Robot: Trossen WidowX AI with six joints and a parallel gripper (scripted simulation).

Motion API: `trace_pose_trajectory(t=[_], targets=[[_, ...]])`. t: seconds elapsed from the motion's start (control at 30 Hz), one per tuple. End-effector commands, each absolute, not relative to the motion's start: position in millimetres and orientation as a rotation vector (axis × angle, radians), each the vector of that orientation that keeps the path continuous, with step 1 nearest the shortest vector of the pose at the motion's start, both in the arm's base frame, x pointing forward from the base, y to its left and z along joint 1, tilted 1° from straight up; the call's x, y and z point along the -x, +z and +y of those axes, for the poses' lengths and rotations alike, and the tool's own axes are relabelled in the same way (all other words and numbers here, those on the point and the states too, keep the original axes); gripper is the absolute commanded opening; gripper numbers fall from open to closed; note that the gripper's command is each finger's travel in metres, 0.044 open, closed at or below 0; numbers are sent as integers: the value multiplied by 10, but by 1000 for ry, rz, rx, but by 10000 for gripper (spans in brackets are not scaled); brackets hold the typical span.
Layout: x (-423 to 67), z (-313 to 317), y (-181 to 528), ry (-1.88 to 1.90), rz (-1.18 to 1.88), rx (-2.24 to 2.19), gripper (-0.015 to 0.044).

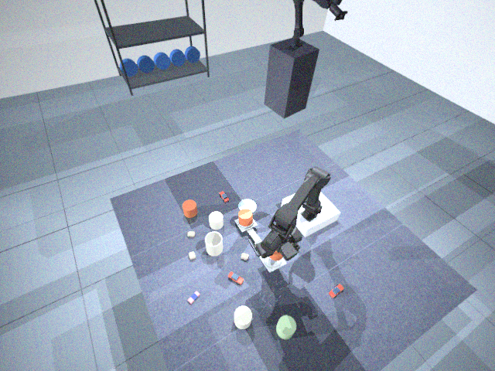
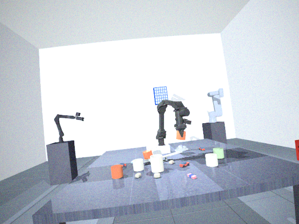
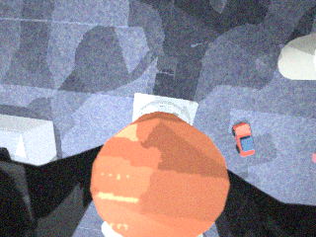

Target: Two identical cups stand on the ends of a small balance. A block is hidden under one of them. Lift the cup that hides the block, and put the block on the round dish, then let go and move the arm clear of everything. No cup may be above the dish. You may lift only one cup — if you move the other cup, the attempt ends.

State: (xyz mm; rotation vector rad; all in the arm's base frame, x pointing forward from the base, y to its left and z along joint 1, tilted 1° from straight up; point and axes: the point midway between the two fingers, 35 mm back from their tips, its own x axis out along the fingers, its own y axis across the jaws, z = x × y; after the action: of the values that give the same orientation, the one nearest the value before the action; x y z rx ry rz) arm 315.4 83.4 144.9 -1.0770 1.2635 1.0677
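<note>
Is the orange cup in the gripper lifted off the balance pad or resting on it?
Lifted. The exterior view shows the orange cup hanging from the gripper well above the table; the wrist view shows the pad beneath with something pale on it.

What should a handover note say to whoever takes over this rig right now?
Gripper: jaws shut on one orange cup, held high above its balance pad.
Other orange cup stands on the far pad, untouched.
Round dish lies just beyond that cup.
Block: something pale shows on the uncovered pad in the wrist view; not certain it is the block.
Left: park the cup away from the dish, move block to dish, release, retreat.
</note>
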Motion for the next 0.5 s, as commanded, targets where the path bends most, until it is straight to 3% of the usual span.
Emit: trace_pose_trajectory(t=[0.0,0.47], targets=[[-3157,835,1452,1066,1261,1078,0],[-3149,896,1412,1067,1260,1077,0]])
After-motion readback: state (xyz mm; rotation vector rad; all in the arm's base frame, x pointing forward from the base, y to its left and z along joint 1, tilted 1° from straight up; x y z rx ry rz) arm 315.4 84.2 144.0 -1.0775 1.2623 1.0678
